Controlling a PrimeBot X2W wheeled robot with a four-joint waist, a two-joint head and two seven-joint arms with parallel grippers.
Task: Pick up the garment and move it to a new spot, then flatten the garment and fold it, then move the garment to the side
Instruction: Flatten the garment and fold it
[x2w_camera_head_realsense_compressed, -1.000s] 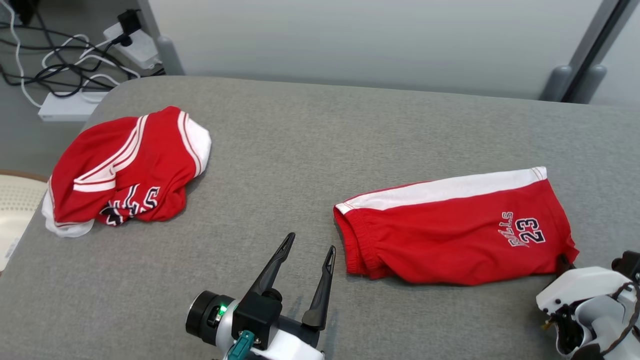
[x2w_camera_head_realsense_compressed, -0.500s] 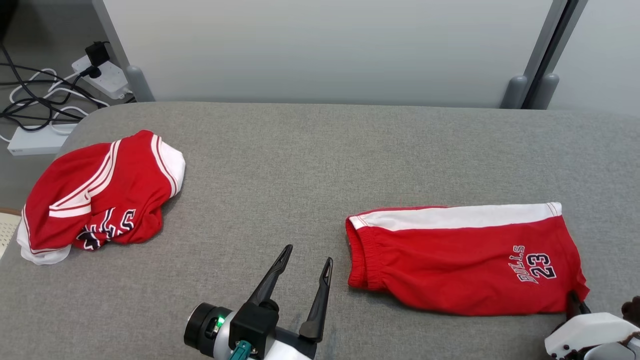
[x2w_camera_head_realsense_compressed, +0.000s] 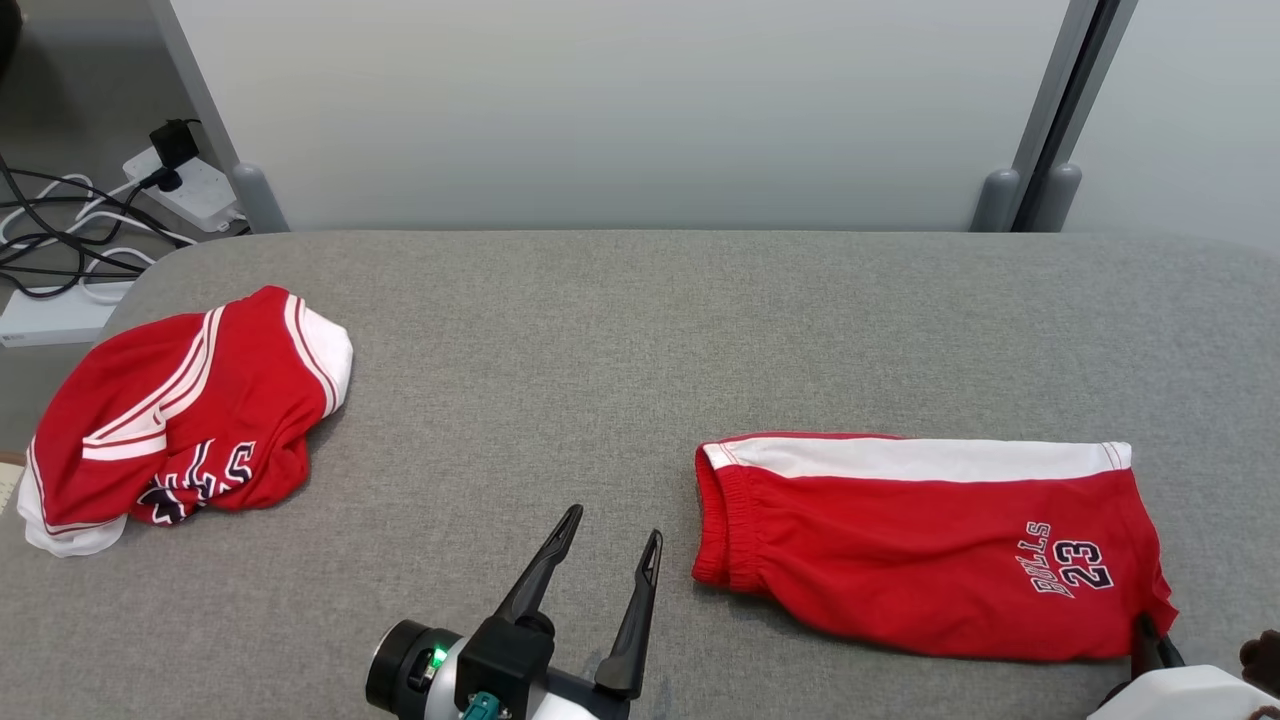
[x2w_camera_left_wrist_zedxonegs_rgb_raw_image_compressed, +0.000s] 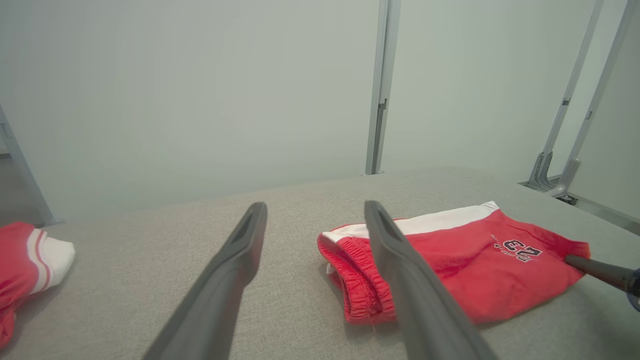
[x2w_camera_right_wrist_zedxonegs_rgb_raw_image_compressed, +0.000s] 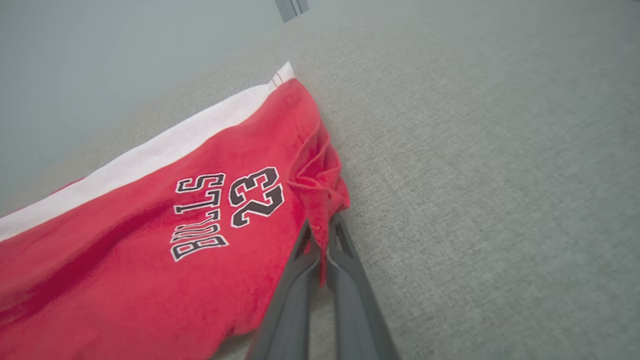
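The red shorts (x2w_camera_head_realsense_compressed: 920, 545) lie folded flat on the grey surface (x2w_camera_head_realsense_compressed: 600, 340), toward its near right corner, waistband facing the middle. The right hand (x2w_camera_right_wrist_zedxonegs_rgb_raw_image_compressed: 320, 234) is closed tight, pinching the hem corner by the "23" print. The left hand (x2w_camera_head_realsense_compressed: 613, 522) is spread wide and empty at the near edge, just beside the waistband. A crumpled red jersey (x2w_camera_head_realsense_compressed: 180, 420) sits by the left edge.

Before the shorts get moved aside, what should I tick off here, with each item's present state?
1. Right gripper shut on the shorts at the hem corner: ok.
2. Left gripper holding the waistband end: not ok; open, beside it, apart.
3. Shorts lying flat: ok, slight bunching at the pinched corner.
4. Bare table between shorts and crumpled jersey: ok.
5. How deep the pinch goes: cannot tell.
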